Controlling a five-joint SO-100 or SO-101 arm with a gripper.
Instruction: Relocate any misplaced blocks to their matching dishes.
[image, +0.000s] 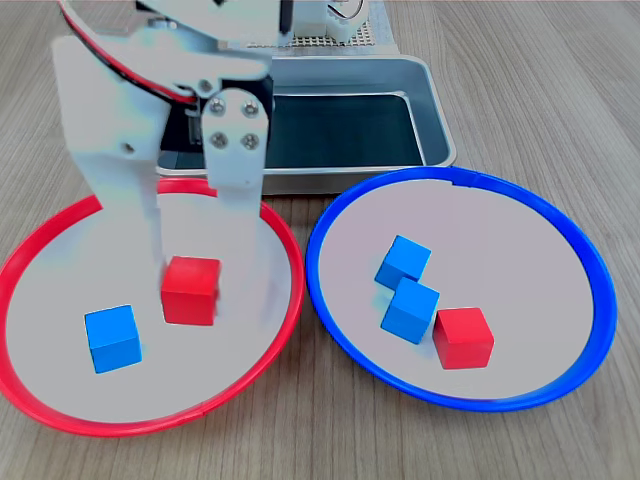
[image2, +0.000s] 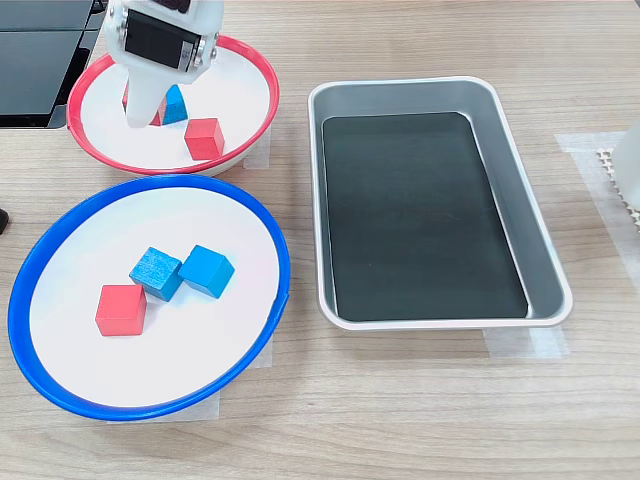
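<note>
White arm's gripper (image: 190, 250) hanging over the red-rimmed round dish (image: 60, 225) at left of the first exterior view — finger spread: cannot tell. Small matte red cube (image: 191, 290) and blue cube (image: 112, 338) sitting there, faces skewed. The second exterior view is showing another red cube (image2: 127, 98) half hidden behind the arm. Blue-rimmed dish (image2: 60, 215) is holding two touching blue cubes (image2: 157, 272) plus a red one (image2: 121, 309). Grey metal tray (image2: 520, 170) nearby.

White plastic arm (image: 110, 130), four silver screws, red cable, black motor.

Red cube (image2: 128, 98) mostly behind hand (image2: 143, 108)
</note>
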